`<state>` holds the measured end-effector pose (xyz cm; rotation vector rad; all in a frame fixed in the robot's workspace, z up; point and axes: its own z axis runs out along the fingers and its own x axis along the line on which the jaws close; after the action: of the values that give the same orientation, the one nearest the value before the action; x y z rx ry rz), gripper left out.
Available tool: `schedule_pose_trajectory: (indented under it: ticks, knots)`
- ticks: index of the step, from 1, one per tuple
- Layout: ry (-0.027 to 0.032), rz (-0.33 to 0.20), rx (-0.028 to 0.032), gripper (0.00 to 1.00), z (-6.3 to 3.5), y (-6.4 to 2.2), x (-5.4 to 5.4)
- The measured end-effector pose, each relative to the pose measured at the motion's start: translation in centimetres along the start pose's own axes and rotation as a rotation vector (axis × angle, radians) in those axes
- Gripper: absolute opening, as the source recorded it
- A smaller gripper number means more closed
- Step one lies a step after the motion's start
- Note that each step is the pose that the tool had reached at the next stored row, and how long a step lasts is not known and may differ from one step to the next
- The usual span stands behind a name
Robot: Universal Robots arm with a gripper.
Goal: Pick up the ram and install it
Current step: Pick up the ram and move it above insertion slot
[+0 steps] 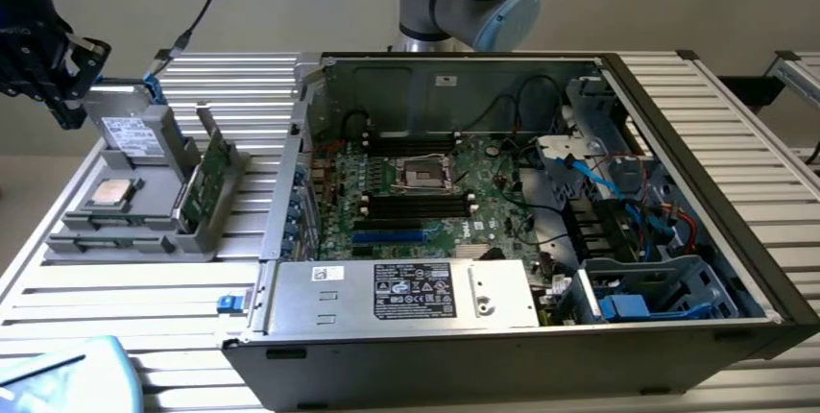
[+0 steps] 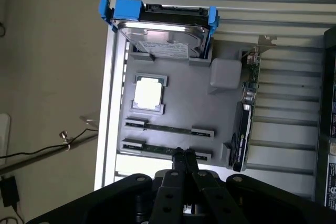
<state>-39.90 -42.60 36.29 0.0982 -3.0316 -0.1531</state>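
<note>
Two ram sticks stand edge-on in the slotted brackets of a grey holder (image 2: pixel 181 103). One ram stick (image 2: pixel 168 127) lies nearer the CPU and the other ram stick (image 2: pixel 155 149) runs along the holder's outer edge. My gripper (image 2: pixel 184 157) hovers high over that outer stick, fingers pressed together with nothing between them. In the exterior view the gripper (image 1: pixel 64 110) hangs at the far left, above the holder (image 1: pixel 141 211) and apart from it. The open computer case (image 1: pixel 513 202) shows the motherboard's long black slots (image 1: pixel 417 204).
The holder also carries a hard drive with blue brackets (image 2: pixel 160 32), a CPU (image 2: pixel 148 93) and a taller green board with a metal edge (image 1: pixel 205 178). A power supply (image 1: pixel 410 293) fills the case front, and cables (image 1: pixel 615 182) crowd the exterior view's right side.
</note>
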Motion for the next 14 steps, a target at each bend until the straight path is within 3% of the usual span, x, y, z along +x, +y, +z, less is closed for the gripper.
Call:
schedule_pose_trajectory:
  ticks: [8, 14]
  knots:
    - [0.0008, -0.009, 0.0009, 0.11, 0.06, 0.00, 0.13]
    - [0.0081, -0.075, 0.0083, 0.11, 0.27, 0.00, 0.31]
